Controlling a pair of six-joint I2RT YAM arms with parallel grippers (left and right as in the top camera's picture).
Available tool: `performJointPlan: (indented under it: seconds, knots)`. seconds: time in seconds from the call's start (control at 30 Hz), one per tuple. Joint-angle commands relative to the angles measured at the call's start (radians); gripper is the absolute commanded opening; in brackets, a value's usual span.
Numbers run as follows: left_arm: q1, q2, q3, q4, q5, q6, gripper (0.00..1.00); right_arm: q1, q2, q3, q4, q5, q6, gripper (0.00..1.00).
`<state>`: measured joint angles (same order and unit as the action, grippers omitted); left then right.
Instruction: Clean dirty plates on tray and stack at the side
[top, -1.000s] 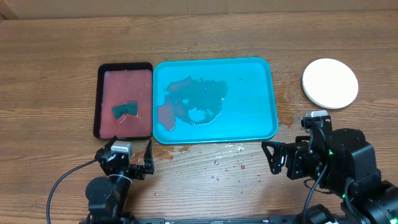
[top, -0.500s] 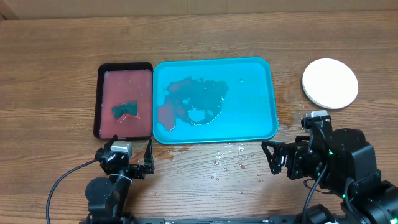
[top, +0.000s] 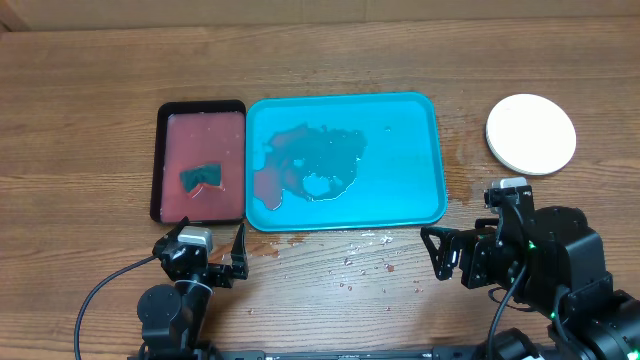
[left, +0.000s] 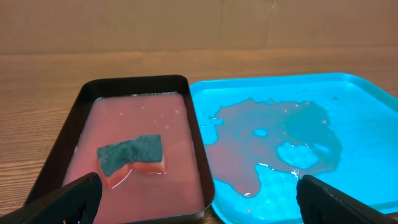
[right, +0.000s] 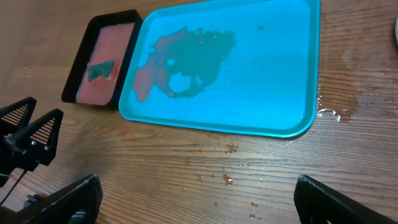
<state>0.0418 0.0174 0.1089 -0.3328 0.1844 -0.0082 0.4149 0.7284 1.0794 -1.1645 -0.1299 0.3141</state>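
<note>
Overhead view of the table (top: 320, 60). The tray (top: 405, 195) lies at centre, long side left to right, with a puddle (top: 320, 155) over its left half, clear toward 12 o'clock and reddish toward 8 o'clock. At 9 o'clock of it, rim beside rim, stands the black tray (top: 200, 104), filled with pink liquid (top: 205, 135) in which a dark green sponge (top: 202, 177) sits. At 3 o'clock of the tray, well apart and off it, a white plate (top: 531, 133) rests flat on the wood; whether other plates lie beneath it cannot be told. Droplets (top: 365, 240) speckle the wood at 6 o'clock of the tray. The left gripper (top: 203, 250) hangs at 7 o'clock of the tray, just below the black tray, jaws spread wide and empty. The right gripper (top: 437, 255) hangs at 5 o'clock, jaws likewise wide apart, holding nothing and touching nothing.
</note>
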Motion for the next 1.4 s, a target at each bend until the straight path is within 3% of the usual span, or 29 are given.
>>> performJointPlan:
  seconds: [0.0, 0.17, 0.3, 0.43, 0.67, 1.1, 1.37]
  knots:
    - [0.006, -0.014, -0.008, 0.005, 0.016, -0.017, 1.0, 0.006, -0.007, 0.0, 0.003, 0.006, 0.0, 1.0]
    - [0.006, -0.014, -0.008, 0.005, 0.016, -0.017, 1.0, 0.008, -0.018, -0.004, 0.014, 0.044, -0.023, 1.0]
    - [0.006, -0.014, -0.008, 0.005, 0.016, -0.017, 1.0, 0.008, -0.061, -0.073, 0.149, 0.077, -0.15, 1.0]
    - [0.006, -0.014, -0.008, 0.005, 0.016, -0.017, 1.0, 0.008, -0.166, -0.238, 0.334, 0.077, -0.263, 1.0]
    - [0.006, -0.014, -0.008, 0.005, 0.016, -0.017, 1.0, 0.008, -0.415, -0.555, 0.563, 0.077, -0.34, 1.0]
    - [0.006, -0.014, -0.008, 0.005, 0.016, -0.017, 1.0, 0.003, -0.727, -0.822, 0.637, 0.077, -0.342, 1.0]
    - [0.006, -0.014, -0.008, 0.005, 0.016, -0.017, 1.0, 0.002, -0.726, -0.845, 0.64, 0.077, -0.341, 1.0]
